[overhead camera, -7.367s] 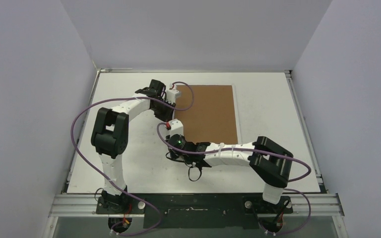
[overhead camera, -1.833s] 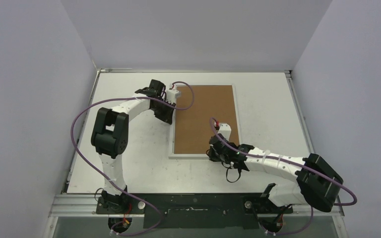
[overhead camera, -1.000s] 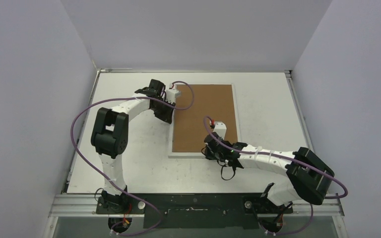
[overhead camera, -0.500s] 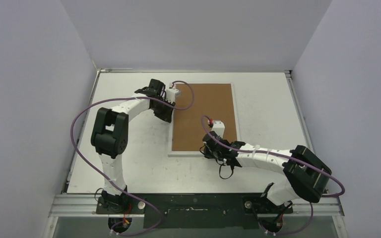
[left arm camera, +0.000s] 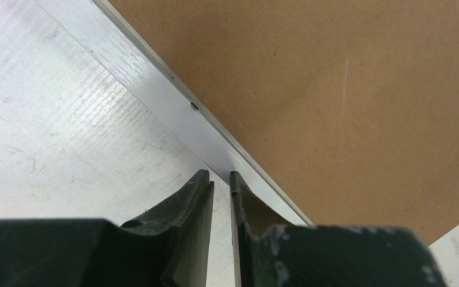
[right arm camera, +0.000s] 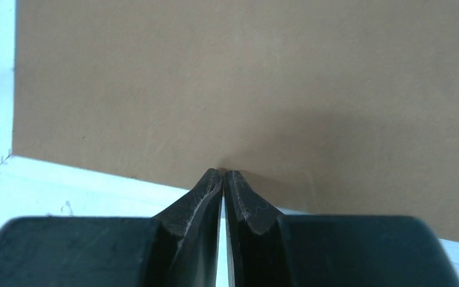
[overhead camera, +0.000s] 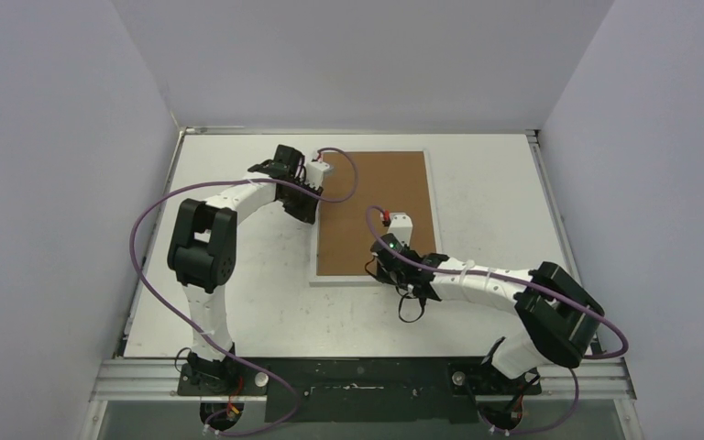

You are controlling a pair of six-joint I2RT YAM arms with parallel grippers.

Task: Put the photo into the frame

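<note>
The frame (overhead camera: 337, 280) lies face down in the middle of the table (overhead camera: 238, 302), with the brown backing board (overhead camera: 376, 192) covering its back. You cannot see the photo; it is probably under the board. Your left gripper (left arm camera: 220, 177) rests its tips against the white rim on the frame's left side, likely to stop the frame sliding. Its jaws are nearly together with a thin slit between them, and you cannot tell whether they pinch the rim. Your right gripper (right arm camera: 223, 172) has its jaws together and holds nothing. Its tips touch the board just inside the near edge, apparently pressing it down into the frame.
</note>
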